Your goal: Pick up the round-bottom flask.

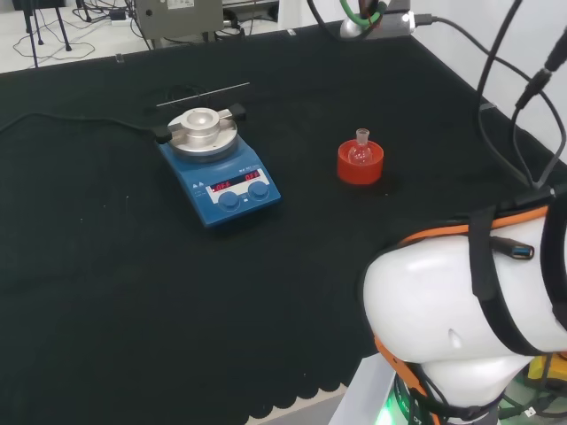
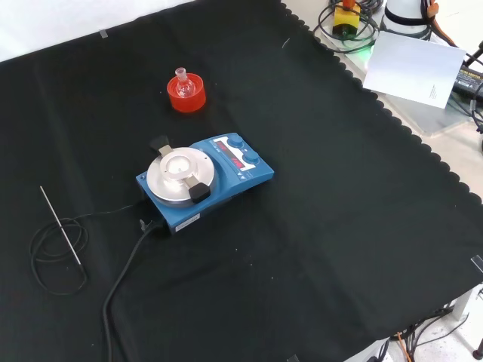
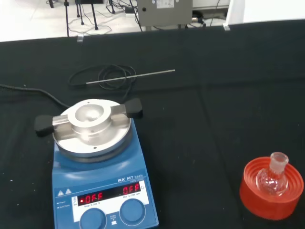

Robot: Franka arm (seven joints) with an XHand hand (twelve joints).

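**Flask waited upright in its red stand**

The round-bottom flask (image 1: 361,150) stood in a red ribbed stand (image 1: 361,165) on the black surface (image 1: 106,266), right of the blue hotplate (image 1: 219,166) in the head view. The hand's state could not be told.

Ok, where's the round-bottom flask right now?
In the head view, the round-bottom flask sits upright in its red stand, right of the blue hotplate.
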